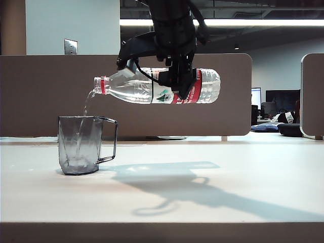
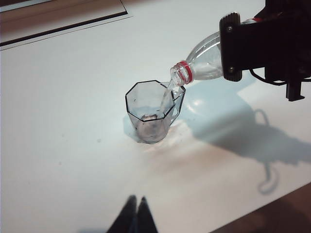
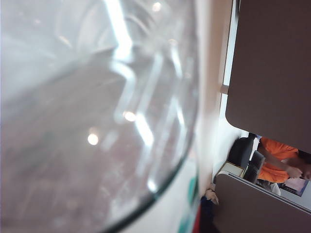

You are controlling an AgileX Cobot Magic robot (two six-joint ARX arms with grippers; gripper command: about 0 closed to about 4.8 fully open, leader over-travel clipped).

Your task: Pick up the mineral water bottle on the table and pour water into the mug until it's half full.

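The mineral water bottle (image 1: 157,86) lies nearly level in the air, neck to the left, with my right gripper (image 1: 181,81) shut on its labelled middle. A thin stream of water (image 1: 87,104) falls from its mouth into the smoky-grey faceted mug (image 1: 79,144), which stands on the white table (image 1: 212,202) with a little water at its bottom. In the left wrist view the bottle neck (image 2: 183,73) hangs over the mug (image 2: 151,110). In the right wrist view the bottle (image 3: 92,111) fills most of the picture and my fingers are hidden. My left gripper (image 2: 136,200) is shut and empty, nearer the camera than the mug.
A brown partition (image 1: 45,96) runs behind the table. The table's front edge (image 1: 162,223) runs across the near side. The arm and bottle cast a shadow (image 1: 182,185) to the right of the mug.
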